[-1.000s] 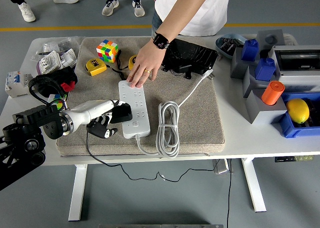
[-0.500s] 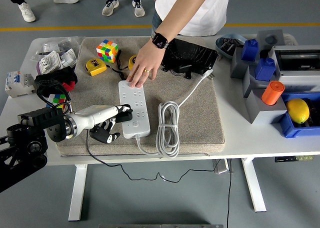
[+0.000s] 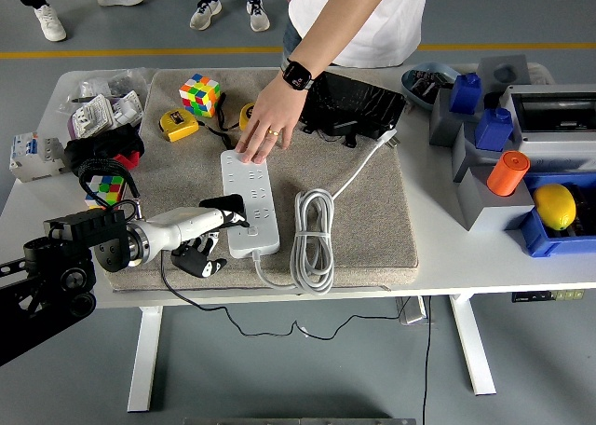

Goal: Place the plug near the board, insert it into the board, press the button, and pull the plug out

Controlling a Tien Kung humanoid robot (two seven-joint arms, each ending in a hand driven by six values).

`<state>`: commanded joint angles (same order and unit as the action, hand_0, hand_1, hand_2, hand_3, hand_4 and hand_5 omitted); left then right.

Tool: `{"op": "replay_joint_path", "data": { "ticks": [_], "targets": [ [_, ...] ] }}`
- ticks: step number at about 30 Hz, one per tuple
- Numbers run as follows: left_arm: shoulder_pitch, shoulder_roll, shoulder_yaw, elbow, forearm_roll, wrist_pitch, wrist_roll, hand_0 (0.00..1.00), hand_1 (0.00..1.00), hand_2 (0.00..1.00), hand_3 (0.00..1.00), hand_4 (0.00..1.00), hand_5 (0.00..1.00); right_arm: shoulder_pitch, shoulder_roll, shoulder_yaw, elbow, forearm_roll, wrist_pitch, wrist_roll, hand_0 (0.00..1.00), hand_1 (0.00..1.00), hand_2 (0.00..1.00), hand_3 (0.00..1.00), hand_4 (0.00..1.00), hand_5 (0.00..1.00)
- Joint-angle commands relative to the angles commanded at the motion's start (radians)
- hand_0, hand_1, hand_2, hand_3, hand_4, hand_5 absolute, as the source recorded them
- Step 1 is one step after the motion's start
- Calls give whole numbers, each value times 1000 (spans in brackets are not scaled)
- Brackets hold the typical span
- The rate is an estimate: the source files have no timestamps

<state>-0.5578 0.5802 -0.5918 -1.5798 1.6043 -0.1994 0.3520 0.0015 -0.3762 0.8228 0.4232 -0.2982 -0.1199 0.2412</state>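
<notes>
Left hand beside the black plug at the board's left edge

Reading left to right: my left arm comes in low from the left, its fingers beside the plug, which sits against the near-left side of the white power board on the grey mat; I judge I'm at the button-pressing step, though I can't tell if the pins are seated. Next I need to press the button, then pull the plug out. A person's hand pins the board's far end. Count: one board, one black plug, one coiled white cable, one robot hand showing; my right arm is out of view
</notes>
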Motion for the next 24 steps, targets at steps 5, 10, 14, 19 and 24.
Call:
{"op": "replay_joint_path", "data": {
  "ticks": [5,10,14,19,24],
  "targets": [
    [-5,-1,7,-4,-6,-4,5,31,116,181,898,595,2,-2,-1,-2,0,1,0,0,705,708,704,597,998,593],
    [-13,-17,25,16,-3,-5,7,31,116,181,897,595,2,-1,0,1,1,0,0,1,705,708,704,598,998,593],
    [-22,-26,36,25,-4,0,4,31,115,181,896,595,2,0,0,1,1,1,0,1,705,708,704,597,998,590],
    [-35,-41,52,52,3,2,4,31,114,181,896,595,2,-1,1,6,0,1,-1,1,705,708,704,598,998,590],
    [-42,-51,62,71,4,5,5,30,113,181,895,593,2,-2,1,7,0,1,0,1,705,708,704,598,998,588]
  ]
}}
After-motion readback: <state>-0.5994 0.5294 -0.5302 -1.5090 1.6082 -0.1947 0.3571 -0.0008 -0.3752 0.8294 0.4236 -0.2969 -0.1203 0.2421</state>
